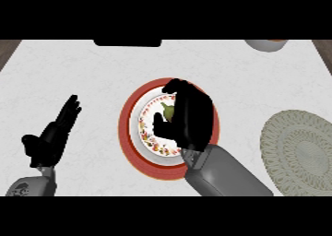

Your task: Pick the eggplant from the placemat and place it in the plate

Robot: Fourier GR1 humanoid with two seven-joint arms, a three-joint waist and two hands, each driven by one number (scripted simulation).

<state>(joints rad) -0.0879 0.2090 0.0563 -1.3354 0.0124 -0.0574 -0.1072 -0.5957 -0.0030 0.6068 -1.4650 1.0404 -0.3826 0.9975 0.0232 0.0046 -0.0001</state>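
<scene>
White marbled counter (pixel 73 69) fills my view, with strips of wood showing past its far corners. At the centre lies the plate (pixel 125 124), red-rimmed with a flowered band inside. My right hand (pixel 189 115) hangs directly over it, fingers and thumb curled round the eggplant (pixel 167 110). Only a small greenish piece of the eggplant shows in the gap, towards 10 o'clock of my palm. I cannot tell whether it touches the plate or hangs just above it.

By my reckoning the task is nearly done. The pick and the carry are behind me, and the eggplant is over the plate. What is left is to set it down, spread my fingers and lift away.

As far as my hand lets me see, nothing else is on the plate. The round woven placemat (pixel 301 147), at 4 o'clock of the plate, has nothing on it. A pale bowl (pixel 267 45) is cut off at 1 o'clock, contents unseen, and a dark object (pixel 128 43) sits at 12. My left hand (pixel 53 133) rests at 9 o'clock, fingers straight, holding nothing.
</scene>
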